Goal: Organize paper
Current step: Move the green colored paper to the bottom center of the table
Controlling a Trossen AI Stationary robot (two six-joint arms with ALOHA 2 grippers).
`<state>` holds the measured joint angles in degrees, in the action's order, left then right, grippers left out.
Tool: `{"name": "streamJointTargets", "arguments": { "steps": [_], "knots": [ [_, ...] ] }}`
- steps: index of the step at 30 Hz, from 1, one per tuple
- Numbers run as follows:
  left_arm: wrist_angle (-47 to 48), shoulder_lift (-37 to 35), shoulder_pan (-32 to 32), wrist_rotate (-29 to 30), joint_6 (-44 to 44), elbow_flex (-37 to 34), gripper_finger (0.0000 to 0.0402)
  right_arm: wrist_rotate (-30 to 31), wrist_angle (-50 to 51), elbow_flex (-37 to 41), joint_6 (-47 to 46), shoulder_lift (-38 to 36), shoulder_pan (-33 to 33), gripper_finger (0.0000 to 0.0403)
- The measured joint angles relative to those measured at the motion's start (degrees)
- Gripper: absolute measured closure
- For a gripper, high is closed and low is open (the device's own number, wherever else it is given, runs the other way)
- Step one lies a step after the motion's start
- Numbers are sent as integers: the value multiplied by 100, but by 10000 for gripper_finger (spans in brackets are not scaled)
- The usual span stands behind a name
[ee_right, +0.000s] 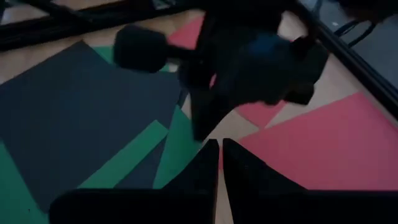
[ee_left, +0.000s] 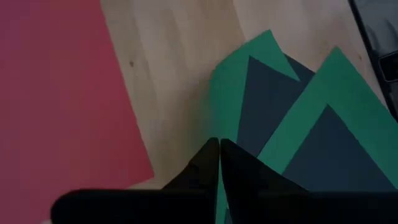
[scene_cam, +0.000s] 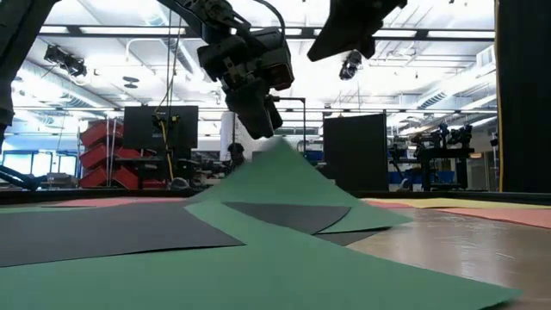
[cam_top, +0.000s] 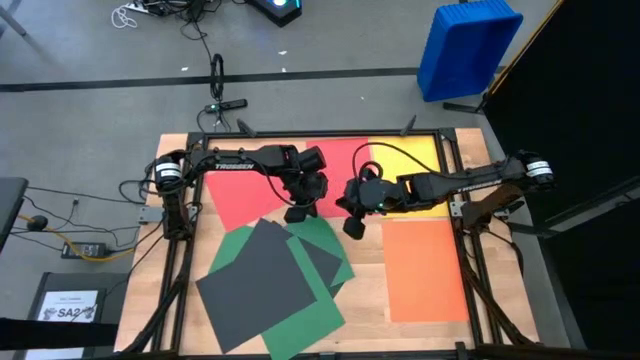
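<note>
Clearly the risk sits at the green sheet (cam_top: pixel 322 238) whose corner rises off the table (cam_top: pixel 375 320) in the low view, peaking just under the left gripper (cam_top: pixel 298 213). That gripper's fingers are pressed together; in the left wrist view they meet right at the sheet's edge, and I cannot tell whether the paper is pinched between them. If it is, a sideways pull could crease or tear the thin sheet, or drag along the dark grey sheet (cam_top: pixel 255 275) overlapping it. If not, the raised corner may flop back skewed.

The right gripper (cam_top: pixel 352 226) hangs just beside that green sheet, fingers likewise closed and holding nothing visible. The 2 wrists are near each other, so a swing by either arm toward the other could knock them together.

Relative to the green sheet, the red sheet (cam_top: pixel 260 180) lies toward the far edge, the yellow sheet (cam_top: pixel 420 160) beyond the right arm, and the orange sheet (cam_top: pixel 425 270) lies apart on the right side. Bare wood between the green and orange sheets offers the best room; the metal frame (cam_top: pixel 470 270) hems in the orange side.
</note>
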<state>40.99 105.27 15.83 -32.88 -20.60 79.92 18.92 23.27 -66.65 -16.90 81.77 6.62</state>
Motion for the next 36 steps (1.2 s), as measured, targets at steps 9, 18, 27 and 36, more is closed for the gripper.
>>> {"name": "streamJointTargets", "arguments": {
  "steps": [9,18,27,36],
  "knots": [
    [348,-547,155,772,277,0,402,-44,-45,582,-528,155,293,402],
    [-32,-792,-1202,1845,1061,-543,401,-814,-1705,1352,-1047,1096,209,402],
    [-2512,-1502,-2197,2345,3088,-2477,402,-1165,-1405,844,-998,2233,-21,402],
    [-2987,-1506,-3215,2884,4707,-3396,402,-1276,-1479,820,-894,2216,-113,402]
  ]
}}
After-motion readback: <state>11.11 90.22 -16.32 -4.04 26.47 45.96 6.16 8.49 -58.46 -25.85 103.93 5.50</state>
